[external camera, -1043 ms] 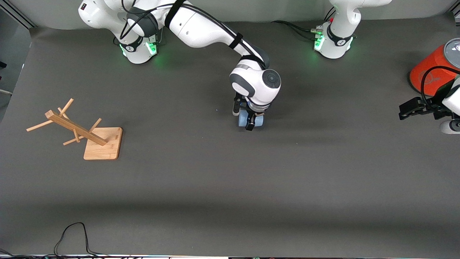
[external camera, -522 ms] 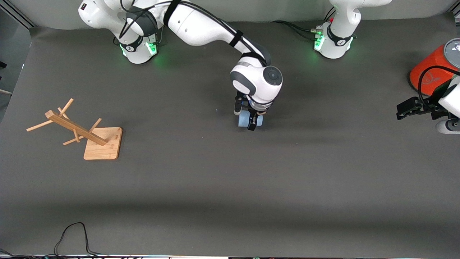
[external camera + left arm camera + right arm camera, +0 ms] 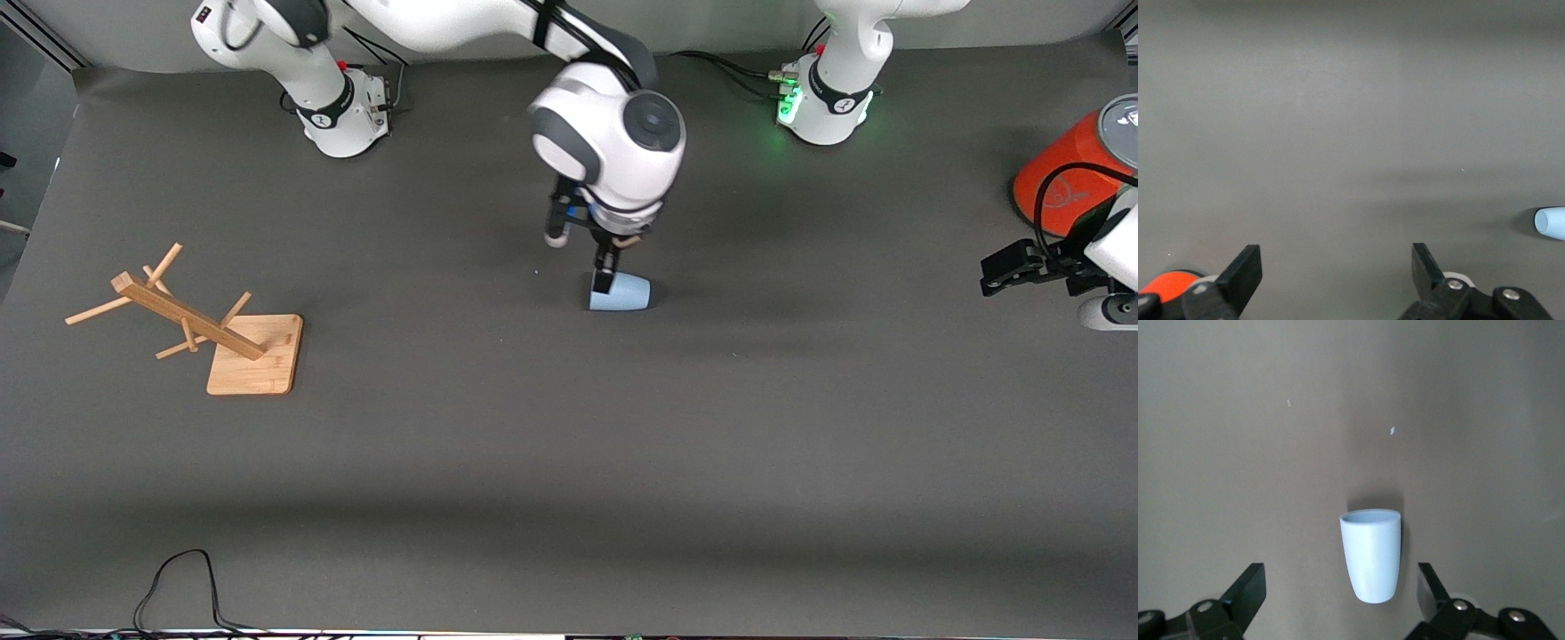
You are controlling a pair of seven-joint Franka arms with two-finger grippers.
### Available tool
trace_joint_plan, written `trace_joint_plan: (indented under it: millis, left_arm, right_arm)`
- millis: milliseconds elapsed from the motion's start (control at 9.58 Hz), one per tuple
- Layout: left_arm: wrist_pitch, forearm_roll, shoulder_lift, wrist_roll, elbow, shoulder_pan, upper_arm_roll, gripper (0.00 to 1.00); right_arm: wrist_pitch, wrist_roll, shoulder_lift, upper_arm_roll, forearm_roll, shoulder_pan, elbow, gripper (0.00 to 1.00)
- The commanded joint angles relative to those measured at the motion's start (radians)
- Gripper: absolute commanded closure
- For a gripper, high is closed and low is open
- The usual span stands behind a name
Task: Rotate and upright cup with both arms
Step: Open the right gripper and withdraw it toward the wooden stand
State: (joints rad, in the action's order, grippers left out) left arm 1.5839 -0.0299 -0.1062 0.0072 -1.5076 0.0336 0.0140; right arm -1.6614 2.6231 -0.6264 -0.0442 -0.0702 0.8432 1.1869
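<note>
The pale-blue cup (image 3: 620,292) lies on its side on the dark table, near the middle, with its rim toward the right arm's end. In the right wrist view the cup (image 3: 1371,553) lies between and just ahead of my open fingers. My right gripper (image 3: 580,260) hangs open and empty above the cup, not touching it. My left gripper (image 3: 994,271) waits open and empty over the left arm's end of the table, beside the orange cylinder. The left wrist view shows its open gripper (image 3: 1336,267) and the cup (image 3: 1551,222) at the frame's edge.
An orange cylinder with a grey top (image 3: 1062,173) stands at the left arm's end. A wooden peg rack on a square base (image 3: 253,354) stands toward the right arm's end. A black cable (image 3: 178,578) lies at the table edge nearest the camera.
My right gripper was down around the cup and has risen off it with open fingers. The cup stays lying on the table. The left arm has barely moved.
</note>
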Motion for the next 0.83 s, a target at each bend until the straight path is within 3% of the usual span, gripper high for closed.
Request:
trace_joint_plan:
  millis: [0, 417, 730]
  left_arm:
    - [-0.019, -0.008, -0.003, -0.010, 0.017, 0.008, 0.003, 0.00]
    - [-0.019, -0.008, -0.003, -0.012, 0.017, 0.009, 0.003, 0.00]
    - [-0.019, -0.008, -0.001, -0.012, 0.017, 0.009, 0.003, 0.00]
  right_arm:
    - [0.069, -0.221, 0.227, -0.077, -0.014, -0.151, 0.196, 0.00]
    - [0.149, -0.815, 0.515, -0.117, -0.014, -0.444, 0.374, 0.00]
    - [0.186, -1.311, 0.654, -0.117, -0.013, -0.648, 0.450, 0.00]
